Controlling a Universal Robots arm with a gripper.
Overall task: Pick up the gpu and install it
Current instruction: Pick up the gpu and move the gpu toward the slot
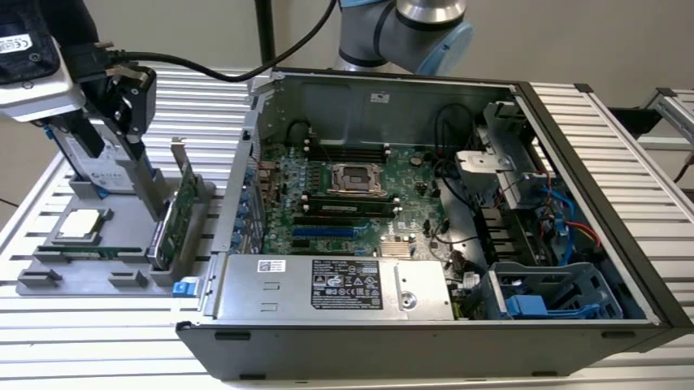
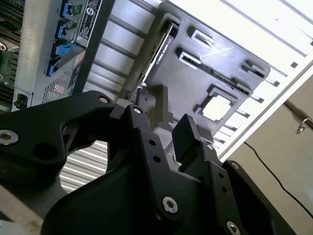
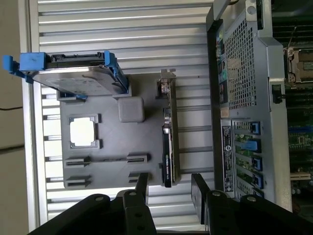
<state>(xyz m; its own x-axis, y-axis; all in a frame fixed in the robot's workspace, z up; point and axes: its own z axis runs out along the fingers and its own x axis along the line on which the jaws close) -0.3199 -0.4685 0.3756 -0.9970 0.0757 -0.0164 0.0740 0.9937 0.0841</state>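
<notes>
The gpu (image 1: 174, 218) is a green card with a silver bracket. It stands on edge in a slot of the grey holder tray (image 1: 119, 213), on the exterior view's left beside the open computer case (image 1: 434, 203). My gripper (image 1: 128, 122) hangs above the tray, apart from the card. In the first wrist view the gpu (image 3: 167, 142) shows edge-on, and my gripper (image 3: 169, 188) is open, its two black fingers (image 3: 142, 188) on either side of the card's line with nothing between them. In the second wrist view the open gripper (image 2: 164, 132) looks down at the gpu (image 2: 164, 49).
The tray also holds a silver hard drive with blue rails (image 3: 73, 73), a square processor chip (image 3: 82, 132) and a narrow memory stick (image 1: 87, 252). The case shows its motherboard (image 1: 347, 195), a power supply (image 1: 325, 284) and a blue drive cage (image 1: 542, 292). All rest on a slatted metal table (image 1: 97, 341).
</notes>
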